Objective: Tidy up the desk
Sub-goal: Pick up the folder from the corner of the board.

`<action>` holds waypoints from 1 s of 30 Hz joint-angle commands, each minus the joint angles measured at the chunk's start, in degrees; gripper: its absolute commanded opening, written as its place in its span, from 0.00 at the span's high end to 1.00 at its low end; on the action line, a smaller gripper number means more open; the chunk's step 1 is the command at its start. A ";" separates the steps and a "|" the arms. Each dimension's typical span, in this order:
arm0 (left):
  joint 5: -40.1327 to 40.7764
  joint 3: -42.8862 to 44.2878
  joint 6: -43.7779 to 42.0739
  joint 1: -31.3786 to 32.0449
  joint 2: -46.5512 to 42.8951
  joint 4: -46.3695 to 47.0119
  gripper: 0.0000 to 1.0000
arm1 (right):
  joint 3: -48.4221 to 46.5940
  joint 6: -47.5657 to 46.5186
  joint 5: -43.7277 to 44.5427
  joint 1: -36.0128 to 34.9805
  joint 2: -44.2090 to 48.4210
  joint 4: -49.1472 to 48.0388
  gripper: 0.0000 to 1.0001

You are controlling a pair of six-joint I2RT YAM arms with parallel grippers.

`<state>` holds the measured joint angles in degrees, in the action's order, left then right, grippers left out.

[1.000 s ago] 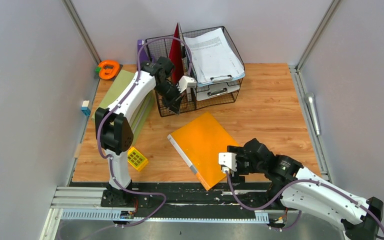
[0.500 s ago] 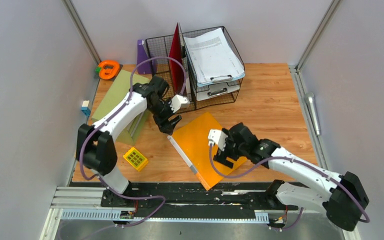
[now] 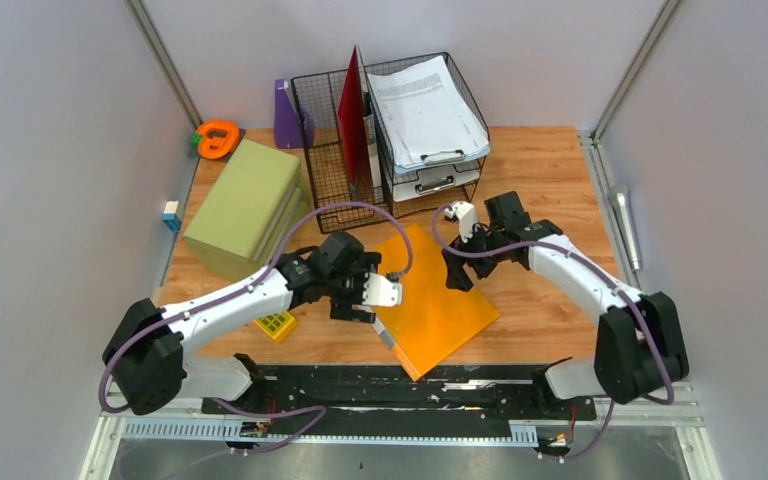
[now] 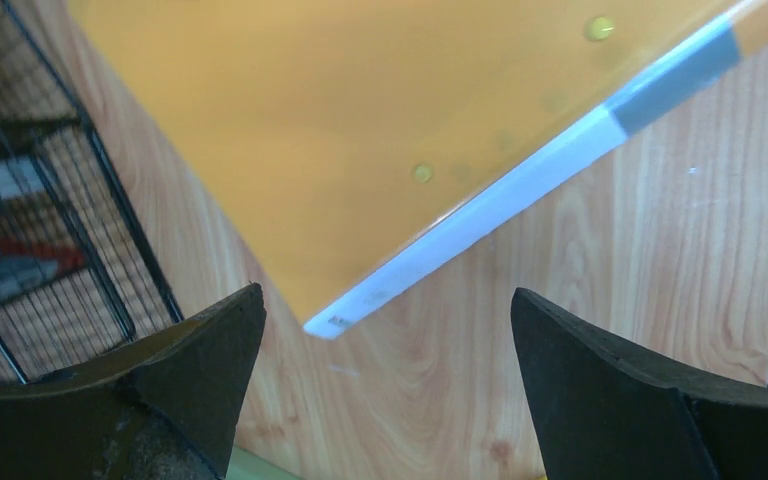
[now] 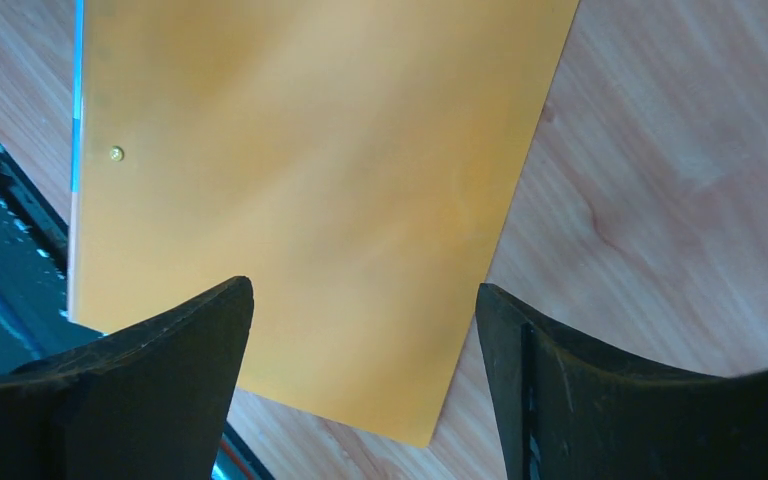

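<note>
An orange binder (image 3: pixel 435 305) with a white spine lies flat on the desk (image 3: pixel 545 205), near its front edge. My left gripper (image 3: pixel 352 297) hovers over the binder's left corner. In the left wrist view that gripper (image 4: pixel 385 300) stands open, with only bare wood and the binder's spine corner (image 4: pixel 335 320) between its fingers. My right gripper (image 3: pixel 457 272) hangs over the binder's far right side. Seen from its own wrist, the right gripper (image 5: pixel 362 290) is open above the orange cover (image 5: pixel 290 180), holding nothing.
A black wire rack (image 3: pixel 325 170) at the back holds a red folder (image 3: pixel 352 115) and a stack of papers (image 3: pixel 425 105). A green box (image 3: pixel 245 205), purple holder (image 3: pixel 285 100), orange tape dispenser (image 3: pixel 217 137) and yellow block (image 3: pixel 275 323) sit at the left.
My left arm has drawn back from the wire rack to the binder's left corner and its jaws have opened. My right arm has swung from the near edge to the binder's far side.
</note>
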<state>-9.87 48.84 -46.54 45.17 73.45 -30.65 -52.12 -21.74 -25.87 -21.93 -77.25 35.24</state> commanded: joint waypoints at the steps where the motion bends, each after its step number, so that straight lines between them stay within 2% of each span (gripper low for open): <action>1: 2.98 -4.36 -8.29 5.77 -2.87 9.86 0.00 | -4.78 4.49 -8.44 3.34 -5.90 4.25 0.17; 8: 7.82 -10.92 -14.41 12.97 -1.20 17.69 0.00 | -7.25 5.74 -10.98 4.89 -14.32 5.73 0.18; 16: 9.68 -14.23 -18.20 16.16 0.82 21.99 0.00 | -7.78 5.65 -11.75 5.71 -20.15 6.33 0.19; 30: 14.14 -19.24 -22.06 18.38 4.50 27.90 0.00 | -10.73 3.17 -11.27 10.78 -20.38 7.71 0.19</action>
<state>3.75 31.33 -66.96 63.35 76.75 -3.53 -59.90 -16.88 -35.86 -11.94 -98.26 42.61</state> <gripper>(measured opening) 0.998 0.808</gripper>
